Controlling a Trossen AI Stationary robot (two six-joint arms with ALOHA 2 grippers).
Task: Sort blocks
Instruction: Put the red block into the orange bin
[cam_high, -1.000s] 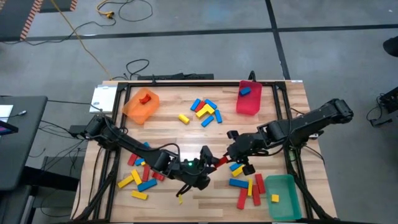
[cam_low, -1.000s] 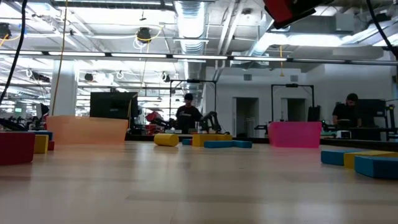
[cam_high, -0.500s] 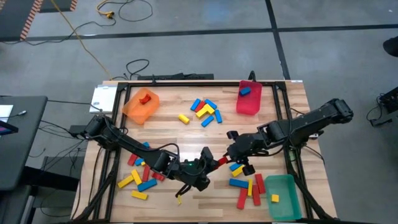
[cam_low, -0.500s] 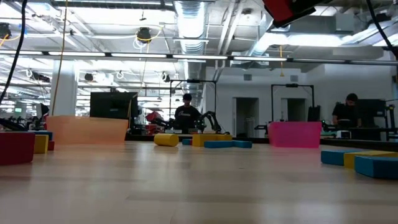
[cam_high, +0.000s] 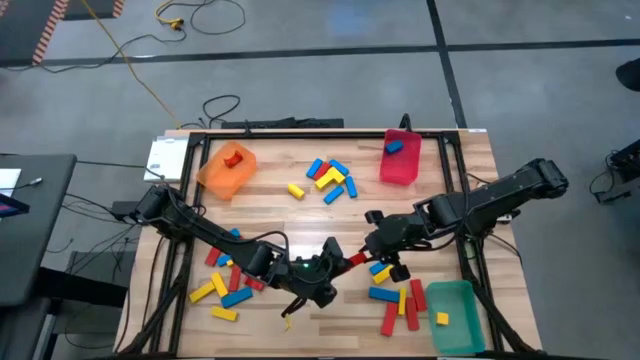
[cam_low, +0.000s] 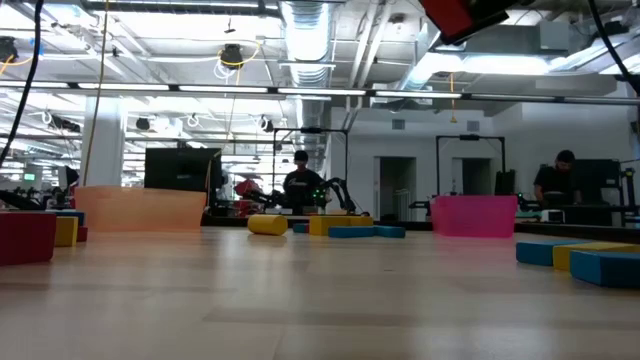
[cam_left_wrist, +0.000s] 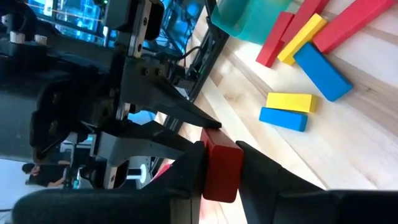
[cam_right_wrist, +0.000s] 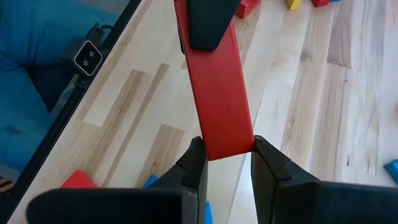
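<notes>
Left end effector (cam_high: 343, 262): over the near middle of the desk, fingers clamped on one end of a red block (cam_high: 356, 259).
Right end effector (cam_high: 366, 254): facing the left one, just beside it, fingers clamped on the opposite end of the same red block.
Red block: held off the desk between the two end effectors; in the right wrist view it (cam_right_wrist: 216, 93) runs from that arm's fingers (cam_right_wrist: 194, 163) to the other arm's dark fingertip.
Loose blocks, near left: a scatter of red, blue and yellow blocks (cam_high: 222, 288) lying on the desk.
Loose blocks, far middle: a cluster of blue, yellow and red ones (cam_high: 328, 178).
Loose blocks, near right: several more (cam_high: 398, 300) just beside the green bin (cam_high: 458, 318), which holds a yellow block.
Orange bin (cam_high: 226, 170): far left, with a red block inside.
Red bin (cam_high: 399, 158): far right, with a blue block inside.
Desk (cam_high: 275, 215): pale wood inside a black frame.
Room behind: in the low view, one person (cam_low: 300, 182) sits at the middle and another at the right.
</notes>
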